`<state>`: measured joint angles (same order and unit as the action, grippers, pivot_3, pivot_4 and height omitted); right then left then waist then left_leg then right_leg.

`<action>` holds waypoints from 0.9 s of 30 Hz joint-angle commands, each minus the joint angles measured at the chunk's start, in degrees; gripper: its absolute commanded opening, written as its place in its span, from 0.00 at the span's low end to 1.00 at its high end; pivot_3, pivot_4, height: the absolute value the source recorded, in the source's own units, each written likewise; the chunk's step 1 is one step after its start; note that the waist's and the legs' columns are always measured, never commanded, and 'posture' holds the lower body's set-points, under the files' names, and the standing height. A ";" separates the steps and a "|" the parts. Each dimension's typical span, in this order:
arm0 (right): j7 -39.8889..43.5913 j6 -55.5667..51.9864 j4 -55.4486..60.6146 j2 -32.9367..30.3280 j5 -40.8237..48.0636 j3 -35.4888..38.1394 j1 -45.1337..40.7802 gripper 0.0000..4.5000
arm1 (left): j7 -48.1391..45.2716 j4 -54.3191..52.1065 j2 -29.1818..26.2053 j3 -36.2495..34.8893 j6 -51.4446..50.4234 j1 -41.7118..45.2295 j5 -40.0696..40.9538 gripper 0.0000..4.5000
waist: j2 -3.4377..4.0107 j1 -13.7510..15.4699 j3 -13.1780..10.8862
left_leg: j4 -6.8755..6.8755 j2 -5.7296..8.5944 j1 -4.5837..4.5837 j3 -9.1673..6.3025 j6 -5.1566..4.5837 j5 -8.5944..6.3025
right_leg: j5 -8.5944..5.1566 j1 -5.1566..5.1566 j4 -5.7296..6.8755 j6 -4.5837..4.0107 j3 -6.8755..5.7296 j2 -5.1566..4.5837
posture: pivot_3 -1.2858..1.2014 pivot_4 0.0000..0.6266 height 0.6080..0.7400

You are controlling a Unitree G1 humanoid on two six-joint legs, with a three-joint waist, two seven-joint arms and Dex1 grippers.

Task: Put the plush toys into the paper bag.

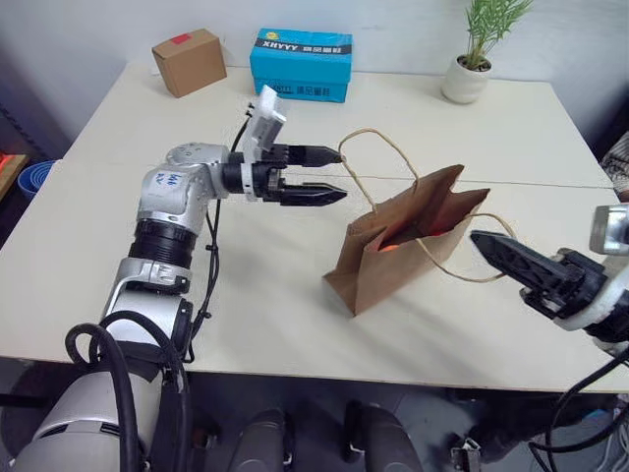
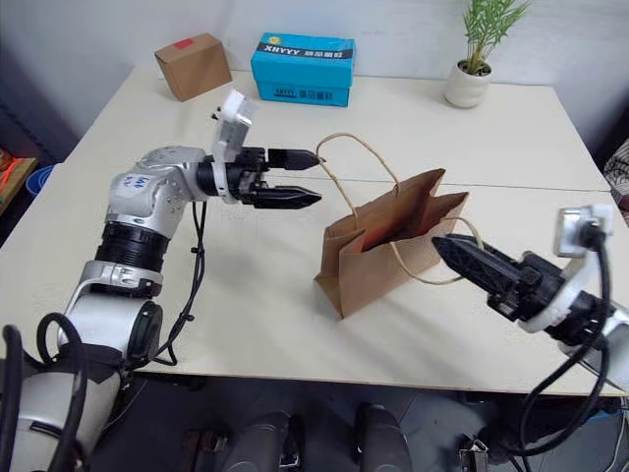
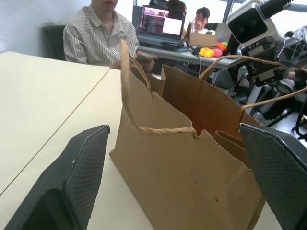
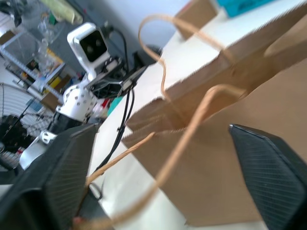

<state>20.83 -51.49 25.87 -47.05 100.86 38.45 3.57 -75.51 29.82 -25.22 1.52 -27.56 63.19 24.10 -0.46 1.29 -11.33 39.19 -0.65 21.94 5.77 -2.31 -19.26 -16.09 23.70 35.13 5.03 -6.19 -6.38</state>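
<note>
Brown paper bag (image 1: 408,246) stands mid-table (image 1: 118,295) with something red-orange (image 1: 391,245) inside — my left gripper (image 1: 332,174) is spread wide beside its handle, my right gripper (image 2: 462,251) wide too, just off the other edge — open tabletop all around.

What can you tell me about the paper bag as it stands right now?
The paper bag is plain brown kraft paper with two thin tan twine loop handles, its sides creased. It stands upright and open-mouthed on the pale table. Something red-orange shows just inside the mouth. The open left gripper is beside one handle loop; the open right gripper is at the other. I cannot tell whether either touches the twine.
</note>
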 commanded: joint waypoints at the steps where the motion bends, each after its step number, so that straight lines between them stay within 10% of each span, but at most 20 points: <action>1: 5.08 0.08 -0.88 1.23 2.67 9.95 7.28 0.99 | -1.23 -11.32 -6.08 -1.94 -5.25 -8.96 2.64 1.00 | 0.06 0.00 0.03 | -0.02 -0.01 -0.03 -0.01 0.01 0.00 | 0.00 -0.02 0.00 0.00 0.01 -0.05 | 0.52 0.24 1.00; 8: 5.64 2.04 -1.37 4.53 3.34 10.34 12.75 0.99 | 5.36 -26.88 -5.52 -2.36 -9.10 -20.63 5.27 1.00 | 0.02 0.37 0.02 | 0.15 0.08 0.03 -0.20 -0.17 0.11 | 0.22 -0.20 -0.16 0.17 0.07 -0.21 | 0.52 0.24 1.00; 12: 14.98 6.85 4.41 2.84 -21.66 1.74 18.76 0.95 | 11.70 -33.37 -1.09 -1.81 -7.76 -24.88 5.22 1.00 | 0.05 0.25 0.04 | 0.13 0.10 0.03 -0.30 -0.16 0.08 | 0.28 -0.28 -0.28 0.17 0.11 -0.29 | 0.52 0.24 1.00; 17: 26.89 28.35 7.21 4.60 -52.70 -13.83 22.17 0.65 | 18.17 -40.45 4.26 -0.52 -9.98 -29.12 7.26 1.00 | 0.12 0.15 0.08 | 0.07 0.08 0.12 -0.20 -0.07 0.09 | 0.26 -0.10 -0.27 0.14 0.07 -0.09 | 0.52 0.24 1.00; 25: 28.91 39.21 5.78 10.76 -62.52 -18.40 19.09 0.02 | 23.58 -43.03 9.06 2.94 -8.82 -30.62 6.61 1.00 | 0.12 0.29 0.08 | 0.11 0.10 -0.31 -0.04 0.01 0.16 | 0.25 -0.37 -0.12 0.13 0.20 -0.06 | 0.52 0.24 1.00; 27: 29.58 40.58 6.24 11.13 -62.80 -18.07 19.09 0.01 | 24.53 -43.26 9.76 4.08 -7.95 -30.88 5.73 1.00 | 0.12 0.29 0.08 | 0.11 0.10 -0.31 -0.05 0.01 0.15 | 0.25 -0.38 -0.10 0.13 0.21 -0.10 | 0.52 0.24 1.00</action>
<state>49.52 -13.08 31.07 -36.23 38.23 19.20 22.59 -51.87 -10.76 -15.89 4.79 -36.89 32.63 29.88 -0.34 1.58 -11.25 39.30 -0.54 21.62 5.73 -2.30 -19.12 -15.84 23.32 35.03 5.16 -5.98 -6.50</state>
